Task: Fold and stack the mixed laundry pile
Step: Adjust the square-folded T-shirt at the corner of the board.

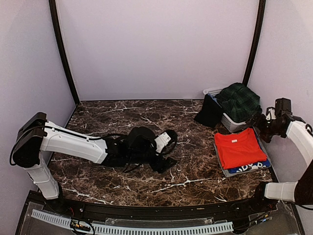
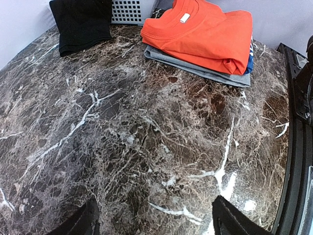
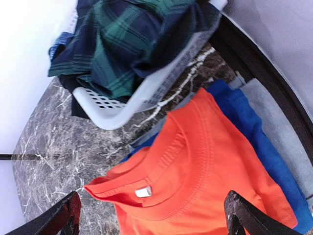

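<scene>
Stacking looks done for the folded bright red-orange T-shirt, so fetching another piece seems the step in hand. Well left of the white slotted plastic basket, the left gripper sits low over the dark marble table, fingers spread, pinching nothing. A black garment drapes over the basket's left wall; a dark green tartan pleated skirt is heaped inside. Just in front of the basket, a folded grey garment carries a royal blue T-shirt beneath the orange one. Above that stack the right gripper hangs spread wide and empty; next it likely must reach into the basket for the skirt
</scene>
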You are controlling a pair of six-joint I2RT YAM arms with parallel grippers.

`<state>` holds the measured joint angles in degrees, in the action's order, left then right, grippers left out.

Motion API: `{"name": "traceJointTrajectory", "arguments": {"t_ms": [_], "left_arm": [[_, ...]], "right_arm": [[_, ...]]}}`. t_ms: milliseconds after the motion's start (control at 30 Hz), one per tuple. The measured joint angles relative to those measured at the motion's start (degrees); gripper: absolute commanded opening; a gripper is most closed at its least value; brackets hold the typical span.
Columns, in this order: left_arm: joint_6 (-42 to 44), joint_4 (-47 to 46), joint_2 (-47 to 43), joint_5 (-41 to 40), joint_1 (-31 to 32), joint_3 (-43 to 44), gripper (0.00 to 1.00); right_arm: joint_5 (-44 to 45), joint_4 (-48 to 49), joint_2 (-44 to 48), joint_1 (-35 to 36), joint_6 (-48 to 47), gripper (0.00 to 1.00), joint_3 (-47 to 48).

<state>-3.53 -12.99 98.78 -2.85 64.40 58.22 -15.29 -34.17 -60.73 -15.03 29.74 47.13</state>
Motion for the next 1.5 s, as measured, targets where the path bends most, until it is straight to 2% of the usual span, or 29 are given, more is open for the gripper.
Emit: {"name": "traceJointTrajectory", "arguments": {"t_ms": [167,367,667,833,967,1167,1333,1500], "left_arm": [[-0.79,-0.63,0.02,1.84,0.00,0.07,0.79],[-1.22,-2.12,3.63,5.38,0.50,5.22,0.78],[-2.69,-2.54,6.67,5.09,1.92,7.28,0.79],[-3.19,-2.16,6.67,4.09,1.92,7.28,0.79],[-3.21,-1.84,6.67,2.86,1.88,7.28,0.80],[-3.23,-1.88,6.67,2.05,1.88,7.28,0.81],[-3.37,-1.90,6.67,1.99,1.88,7.28,0.81],[-3.58,-1.90,6.69,1.99,1.88,7.30,0.82]], "right_arm": [[-6.56,2.84,-3.19,0.00,-2.86,0.93,0.26],[-13.00,7.87,-10.25,0.02,-4.44,0.93,-0.55],[-11.43,13.68,-21.16,-1.81,-6.14,0.97,-0.57],[-10.69,14.91,-22.47,-4.52,-6.97,0.97,-0.55],[-10.60,13.09,-18.43,-4.87,-7.15,0.99,-0.52],[-12.52,8.28,-1.75,-4.39,-5.18,0.99,-0.94],[-13.22,3.87,7.93,-2.40,0.20,0.99,-6.03],[-11.96,-0.70,12.28,-1.73,5.16,0.99,-12.44]]}}
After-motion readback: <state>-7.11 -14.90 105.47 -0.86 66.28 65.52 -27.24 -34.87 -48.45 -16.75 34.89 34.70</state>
